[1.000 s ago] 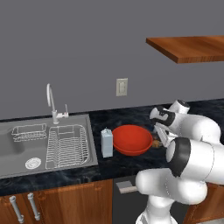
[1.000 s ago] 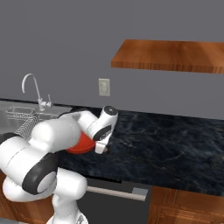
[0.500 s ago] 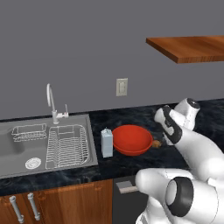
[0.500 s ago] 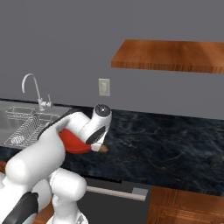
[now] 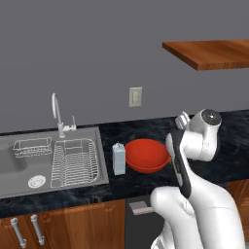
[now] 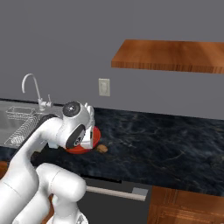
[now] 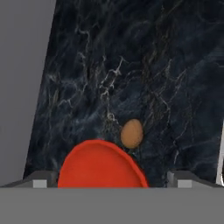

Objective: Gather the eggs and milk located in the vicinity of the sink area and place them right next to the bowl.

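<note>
the arm has lifted back off the counter (image 5: 228, 160). left to right: sink (image 5: 29, 168), milk (image 5: 118, 158) just beside the red bowl (image 5: 146, 155), one egg (image 6: 102, 148) by the bowl's right rim. gripper (image 7: 111, 183) fingers spread apart, empty.

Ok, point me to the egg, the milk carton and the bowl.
egg (image 7: 131, 133): hand view, middle of its shell.
milk carton (image 5: 118, 160): left base view, its front face.
bowl (image 5: 146, 151): left base view, inside of the red basin.

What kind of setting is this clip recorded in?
A rendered home kitchen, by the look of it: a stainless sink with faucet, a dark marble-look counter, and wood cabinets below.
</note>
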